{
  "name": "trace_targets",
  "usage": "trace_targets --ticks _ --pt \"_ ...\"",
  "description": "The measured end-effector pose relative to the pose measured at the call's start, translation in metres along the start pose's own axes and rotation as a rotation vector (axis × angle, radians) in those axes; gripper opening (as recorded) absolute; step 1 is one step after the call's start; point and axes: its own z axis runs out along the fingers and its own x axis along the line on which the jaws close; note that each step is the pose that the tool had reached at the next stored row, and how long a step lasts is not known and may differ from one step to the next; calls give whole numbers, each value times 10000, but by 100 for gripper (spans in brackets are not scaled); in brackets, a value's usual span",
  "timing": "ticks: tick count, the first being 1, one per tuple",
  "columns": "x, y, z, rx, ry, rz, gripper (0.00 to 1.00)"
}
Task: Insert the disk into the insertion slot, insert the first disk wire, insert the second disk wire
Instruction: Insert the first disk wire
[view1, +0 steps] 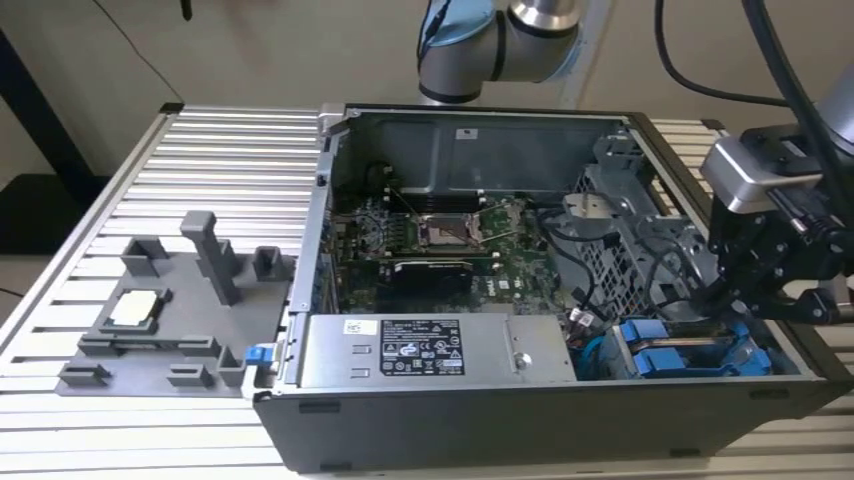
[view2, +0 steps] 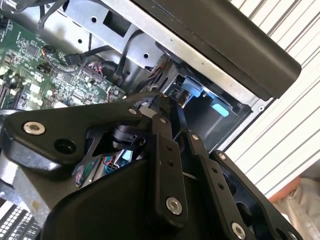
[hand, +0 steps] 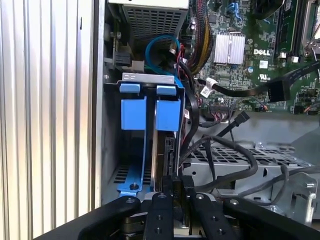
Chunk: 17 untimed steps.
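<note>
- Our gripper (hand: 177, 186) is pinched narrow on a disk wire's plug end, beside the disk (hand: 164, 150).
- The disk's long axis runs straight ahead into the insertion slot (hand: 165, 80), at the case (view1: 534, 420) corner.

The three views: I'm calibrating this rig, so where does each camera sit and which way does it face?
Exterior view: off the arm, high over the open computer case, looking down into it; the arm and gripper show.
First wrist view: on the wrist, looking along the gripper at the disk at the insertion slot.
Second wrist view: on the wrist, behind the gripper's linkage, facing the case wall.
Both wrist views share the gripper, blue carrier ends and motherboard.
</note>
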Motion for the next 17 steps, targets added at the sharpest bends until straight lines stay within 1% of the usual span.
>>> trace_targets --ticks 6,17 --pt "2 5 42 -2 44 1 19" --pt "6 23 83 5 61 147 19"
